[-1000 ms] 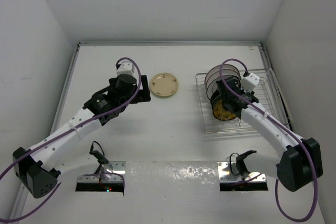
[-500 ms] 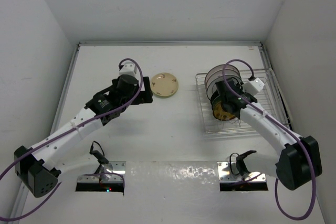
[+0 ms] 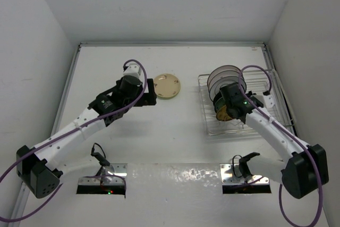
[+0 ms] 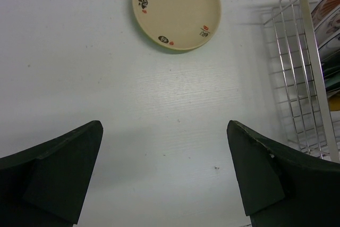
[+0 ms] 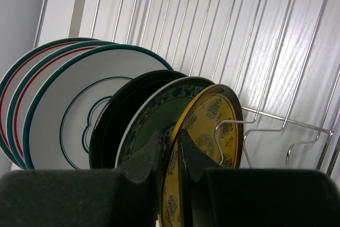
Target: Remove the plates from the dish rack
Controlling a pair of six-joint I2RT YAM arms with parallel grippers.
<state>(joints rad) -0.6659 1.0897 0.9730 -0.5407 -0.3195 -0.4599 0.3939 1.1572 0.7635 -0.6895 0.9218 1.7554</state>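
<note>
The dish rack (image 3: 271,86) stands at the right with several plates (image 3: 224,78) upright in its slots. In the right wrist view they run from white teal-rimmed plates (image 5: 69,110), through a dark plate (image 5: 122,115) and a green blue-patterned plate (image 5: 154,118), to a yellow plate (image 5: 212,126) at the near end. My right gripper (image 5: 170,134) is shut on the yellow plate's rim, one finger on each face. A tan plate (image 3: 166,86) lies flat on the table. My left gripper (image 3: 151,91) stands open just short of it, holding nothing.
The rack's wire floor (image 5: 239,35) is bare beyond the row of plates. A raised wire side of the rack (image 4: 303,78) shows at the right edge of the left wrist view. White walls close the table at the back and both sides.
My right gripper has closed onto the yellow plate's rim and its wrist has turned. The left arm has drifted slightly towards the tan plate, still open.
</note>
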